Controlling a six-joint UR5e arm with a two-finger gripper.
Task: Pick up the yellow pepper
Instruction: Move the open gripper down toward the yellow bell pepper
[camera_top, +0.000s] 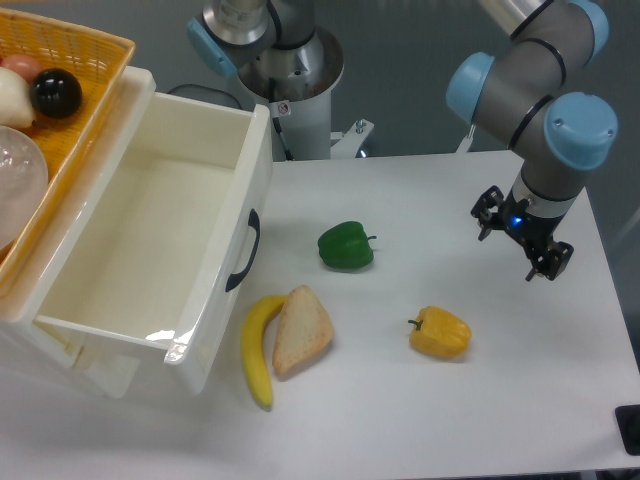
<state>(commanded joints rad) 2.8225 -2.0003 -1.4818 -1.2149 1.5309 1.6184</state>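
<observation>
Nearest the camera, well off to the pincer's left and below it in the view: a banana curving along the table, touching a wedge of bread at its side. Closer to the pincer, down and to its left, apart from it: the yellow pepper, lying on its side on the white tabletop, dark stem pointing away from the pincer. Farther back, left of the pincer and well apart: a green pepper. At the right side of the table, the pincer itself, fingers spread apart, holding nothing, raised above the surface. Above it, wrist and blue-capped joints of the arm bent down from the upper right. Far left of the pincer: an open white drawer with a dark handle, and beyond it a woven yellow basket holding round items.
</observation>
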